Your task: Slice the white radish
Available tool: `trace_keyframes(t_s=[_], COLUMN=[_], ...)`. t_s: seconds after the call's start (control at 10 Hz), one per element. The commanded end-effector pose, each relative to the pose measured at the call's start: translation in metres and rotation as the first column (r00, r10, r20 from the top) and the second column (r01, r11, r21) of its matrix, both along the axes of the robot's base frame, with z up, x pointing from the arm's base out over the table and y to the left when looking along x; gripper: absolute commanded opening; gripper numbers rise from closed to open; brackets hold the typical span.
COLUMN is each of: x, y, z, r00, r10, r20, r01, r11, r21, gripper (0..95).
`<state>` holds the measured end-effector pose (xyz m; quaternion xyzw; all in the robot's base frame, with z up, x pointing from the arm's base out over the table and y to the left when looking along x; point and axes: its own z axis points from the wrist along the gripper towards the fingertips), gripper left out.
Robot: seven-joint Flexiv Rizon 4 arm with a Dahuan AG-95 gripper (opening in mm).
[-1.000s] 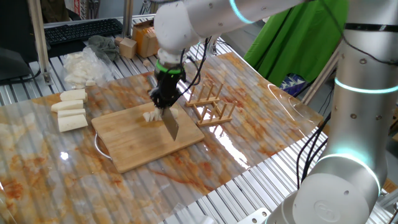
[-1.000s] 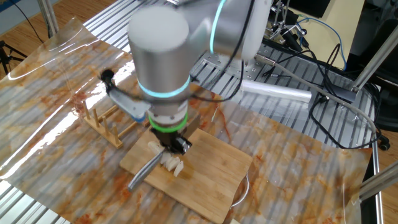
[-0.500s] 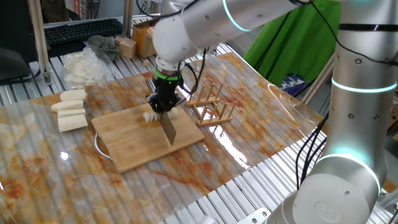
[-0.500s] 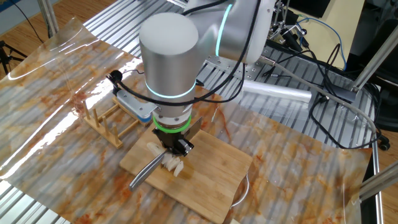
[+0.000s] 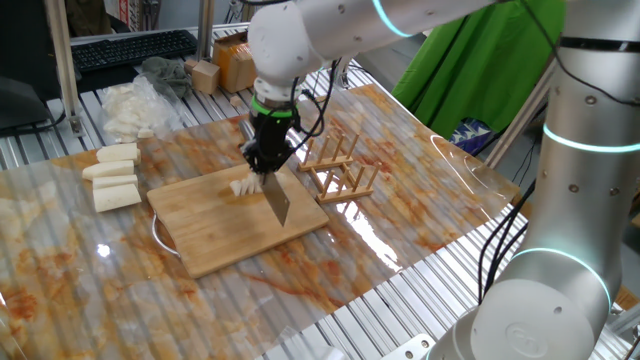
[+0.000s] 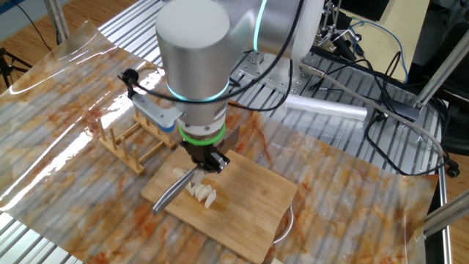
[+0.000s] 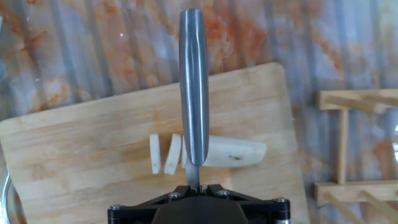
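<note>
Clearly the slicing is under way but far from finished: in the hand view, two thin curved cream-white slices [image 7: 165,154] lie cut off on the left part of the pale bamboo cutting board [image 7: 81,155], and just to their right a third cut seems begun or barely parted beside the blade, though the knife hides that seam. Further right, the stubby cream-white radish chunk with its tapered end [image 7: 233,152] lies uncut, and it makes up most of the root, so I judge that the greater share of the work is left. The grey steel knife [image 7: 194,93] runs straight away from the camera, crossing the radish between the slices and the remaining chunk. Its blade's neck is clamped in the black two-finger gripper [image 5: 266,158], whose fingers are drawn narrow around it. In one fixed view the blade hangs tilted above the board with the radish pieces just below and to the left of the gripper, apparently not touching the steel. Well to the right of the board stands a wooden slatted rack [image 7: 348,149], clear of the cutting.
</note>
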<state>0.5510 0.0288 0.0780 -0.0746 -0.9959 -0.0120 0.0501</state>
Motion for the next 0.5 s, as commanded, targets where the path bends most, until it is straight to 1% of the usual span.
trace_keyframes(t_s=[0.1, 0.2, 0.3, 0.5], x=[0.0062, 0.0069, 0.0074, 0.0075], y=[-0.0043, -0.006, -0.0064, -0.0065], z=[0.0067, 0.0094, 0.0096, 0.0095], r00=[1.0, 1.0, 1.0, 1.0], r10=[0.016, 0.013, 0.013, 0.009], r20=[-0.006, -0.003, -0.002, -0.001], r01=[-0.016, -0.013, -0.013, -0.009], r11=[1.0, 1.0, 1.0, 1.0], r21=[-0.013, -0.012, -0.016, -0.011], gripper=[0.0, 0.0, 0.0, 0.0])
